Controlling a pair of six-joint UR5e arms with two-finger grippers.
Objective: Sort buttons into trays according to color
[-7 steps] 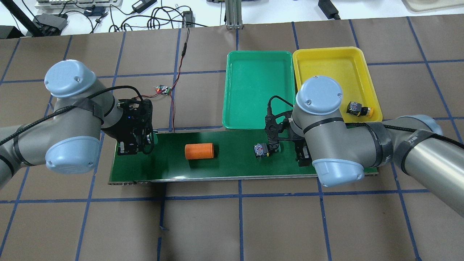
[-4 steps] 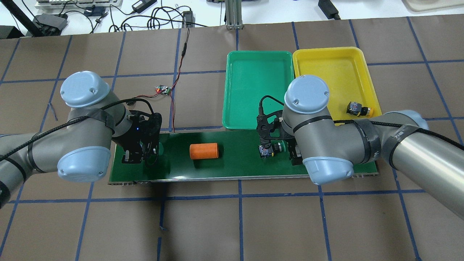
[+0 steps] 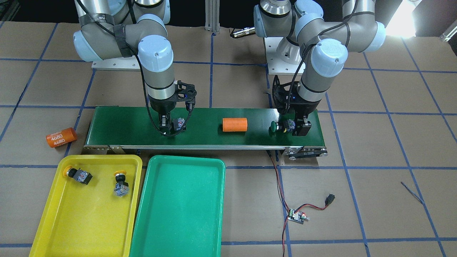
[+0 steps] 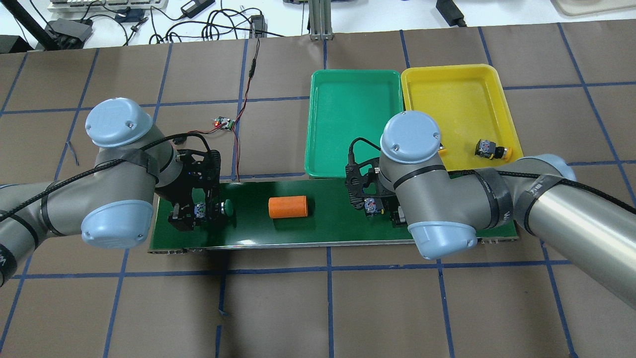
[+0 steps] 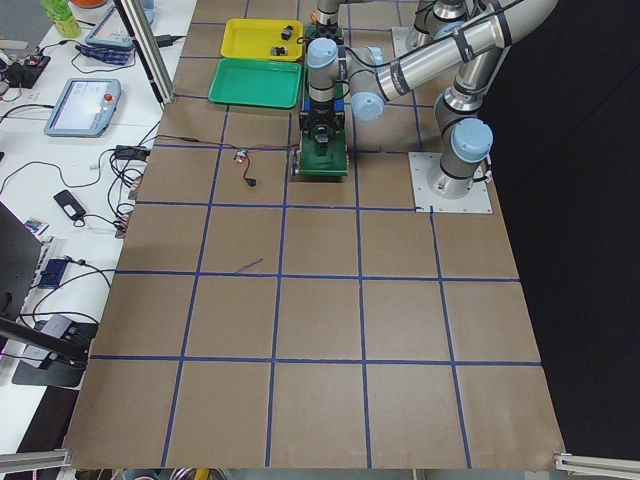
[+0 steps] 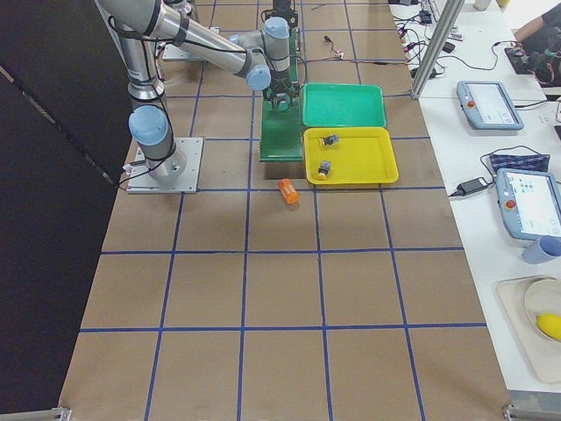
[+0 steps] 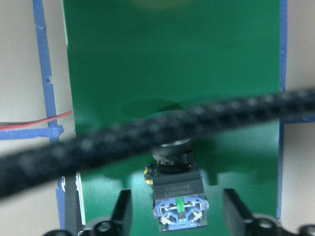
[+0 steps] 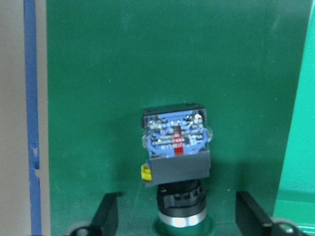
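Observation:
A green-capped button (image 3: pixel 280 126) lies on its side on the dark green belt (image 3: pixel 125 125). My left gripper (image 7: pixel 179 211) is open and straddles the button's grey-blue block (image 7: pixel 179 209) with gaps on both sides. My right gripper (image 8: pixel 179 216) is open and straddles a second button (image 8: pixel 174 147), whose cap is mostly hidden; it also shows in the front view (image 3: pixel 178 123). Two yellow buttons (image 3: pixel 78 175) (image 3: pixel 121 184) lie in the yellow tray (image 3: pixel 46 214). The green tray (image 3: pixel 178 207) holds nothing.
An orange cylinder (image 3: pixel 234 125) lies on the belt between my grippers. Another one marked 4680 (image 3: pixel 61 137) lies on the table past the belt's end by the yellow tray. A small circuit board (image 3: pixel 296 216) with red-black wires lies on the table.
The orange cylinder and the right-hand button have moved right along the belt in the overhead view. My left gripper has let go of the green button. My right arm has moved left over its button.

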